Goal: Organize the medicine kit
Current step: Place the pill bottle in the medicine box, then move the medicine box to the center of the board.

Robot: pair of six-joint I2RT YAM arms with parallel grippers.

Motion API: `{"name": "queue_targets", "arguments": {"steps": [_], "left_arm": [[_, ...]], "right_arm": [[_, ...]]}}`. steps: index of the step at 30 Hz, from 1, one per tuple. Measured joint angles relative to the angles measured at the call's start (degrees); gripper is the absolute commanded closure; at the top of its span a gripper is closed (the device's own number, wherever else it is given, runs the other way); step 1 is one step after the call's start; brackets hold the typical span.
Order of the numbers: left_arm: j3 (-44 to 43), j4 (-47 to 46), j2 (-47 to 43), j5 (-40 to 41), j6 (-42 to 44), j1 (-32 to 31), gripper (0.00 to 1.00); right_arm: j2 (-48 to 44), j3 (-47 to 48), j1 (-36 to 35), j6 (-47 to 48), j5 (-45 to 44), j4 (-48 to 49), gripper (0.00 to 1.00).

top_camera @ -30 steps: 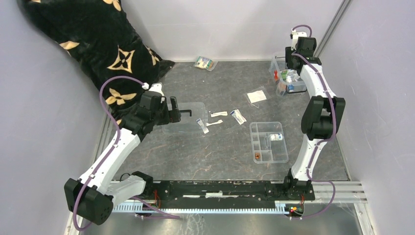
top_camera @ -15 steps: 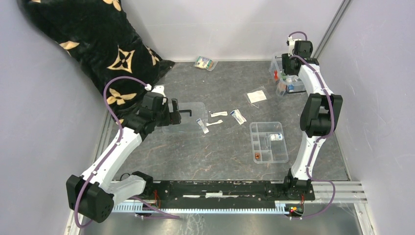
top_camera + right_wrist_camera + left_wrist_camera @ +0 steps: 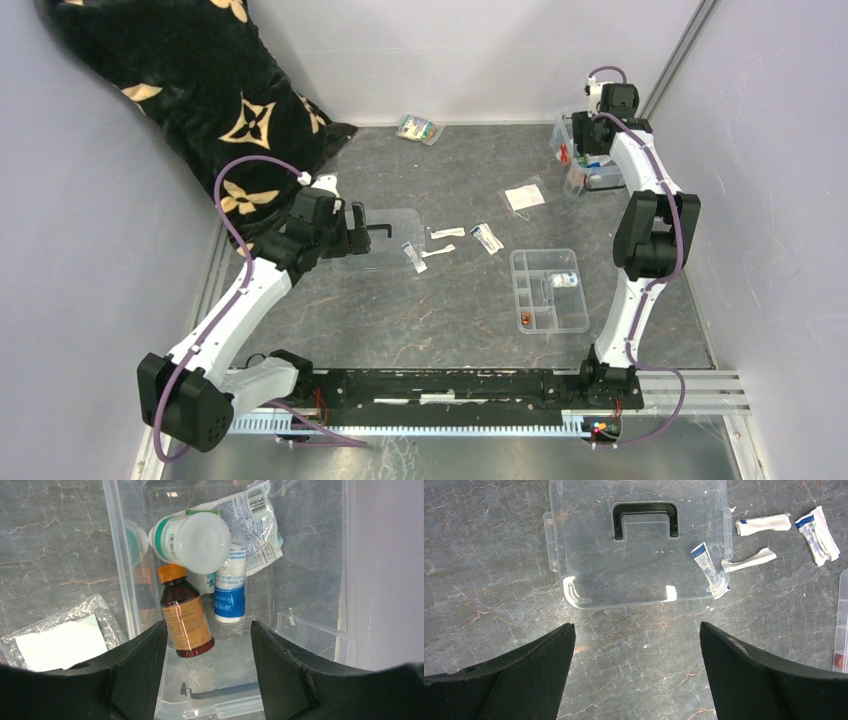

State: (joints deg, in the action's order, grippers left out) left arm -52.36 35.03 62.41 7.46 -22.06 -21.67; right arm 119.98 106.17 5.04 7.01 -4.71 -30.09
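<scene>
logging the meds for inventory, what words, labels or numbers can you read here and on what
No text reads clearly.
Packet in the medicine kit: barcode and fine print, too small.
Blue-and-white tube: characters, blurred.
Amber bottle: orange label, unreadable.
White bottle: green label, blurred.
Sachet at the lid edge: blue print, too small.
</scene>
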Motion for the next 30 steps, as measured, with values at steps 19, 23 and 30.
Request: {"name": "queue_targets", "arguments": {"steps": [19, 23, 30], "left_arm": [[0.0, 0.0, 0.8, 1.2, 0.1, 0.0, 0.01], [0.0, 0.0, 0.9, 1.3, 0.1, 0.0, 0.01], [0.0, 0.0, 0.9, 1.2, 0.1, 0.0, 0.01]], "right_arm": [[-1.3, -2.1, -1.9, 2.6, 3.3, -6.2, 0.32], [-3.5, -5.4, -3.1, 3.4, 3.7, -6.5, 0.31], [-8.4, -11.7, -4.2, 4.1, 6.3, -8.4, 0.31]]}}
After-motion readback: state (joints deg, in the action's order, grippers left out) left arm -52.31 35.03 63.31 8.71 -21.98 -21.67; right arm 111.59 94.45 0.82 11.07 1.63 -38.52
